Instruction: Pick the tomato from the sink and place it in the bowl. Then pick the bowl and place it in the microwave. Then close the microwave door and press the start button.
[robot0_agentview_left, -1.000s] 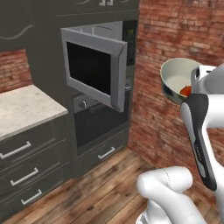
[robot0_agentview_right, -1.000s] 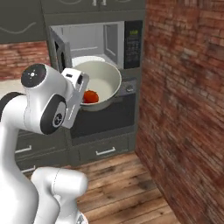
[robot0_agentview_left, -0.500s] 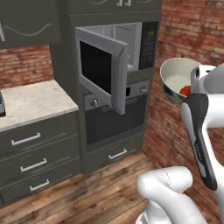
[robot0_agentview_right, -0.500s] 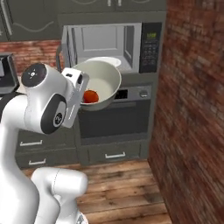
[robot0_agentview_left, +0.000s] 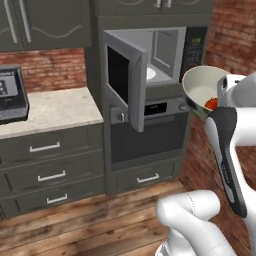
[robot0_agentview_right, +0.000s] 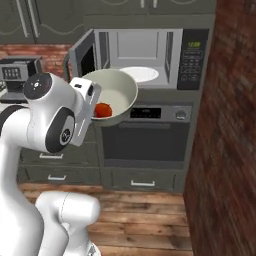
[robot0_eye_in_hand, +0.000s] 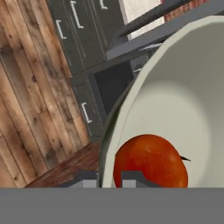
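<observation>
We see the tomato (robot0_agentview_right: 103, 110) lying low inside the bowl (robot0_agentview_right: 121, 90), against its near wall; the pincer (robot0_eye_in_hand: 109, 178) is clamped on the bowl's rim, holding it tilted in the air before the microwave (robot0_agentview_right: 150, 57); the door (robot0_agentview_left: 124, 82) stands open, the white plate (robot0_agentview_right: 140, 74) bare inside; the oven (robot0_agentview_right: 147, 137) sits below.

The tomato (robot0_agentview_right: 103, 110) lies in the bowl (robot0_agentview_right: 119, 90), which hangs in the air before the microwave (robot0_agentview_right: 150, 57), below its opening. The microwave door (robot0_agentview_left: 124, 85) stands swung out to the microwave's left. The oven (robot0_agentview_right: 145, 140) sits directly under the microwave.
</observation>
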